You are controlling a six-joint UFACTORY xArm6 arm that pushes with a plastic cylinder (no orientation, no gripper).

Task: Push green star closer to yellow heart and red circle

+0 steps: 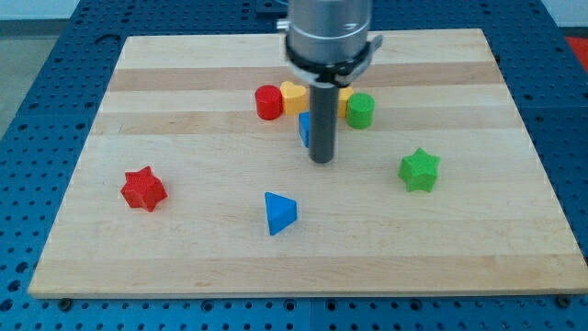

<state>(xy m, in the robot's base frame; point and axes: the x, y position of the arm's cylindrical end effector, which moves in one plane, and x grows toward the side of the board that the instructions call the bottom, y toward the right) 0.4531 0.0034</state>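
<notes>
The green star (420, 170) lies at the view's right, apart from the other blocks. The red circle (268, 102) and the yellow heart (293, 96) touch each other at the view's top middle. My tip (321, 160) rests on the board below that cluster, left of the green star and well apart from it. The rod hides part of a blue block (303, 130) and part of a yellow block (343, 99) behind it.
A green circle (360, 110) sits right of the rod, next to the yellow block. A blue triangle (279, 212) lies at the view's bottom middle. A red star (143, 188) lies at the view's left. The wooden board (184, 257) ends on all sides.
</notes>
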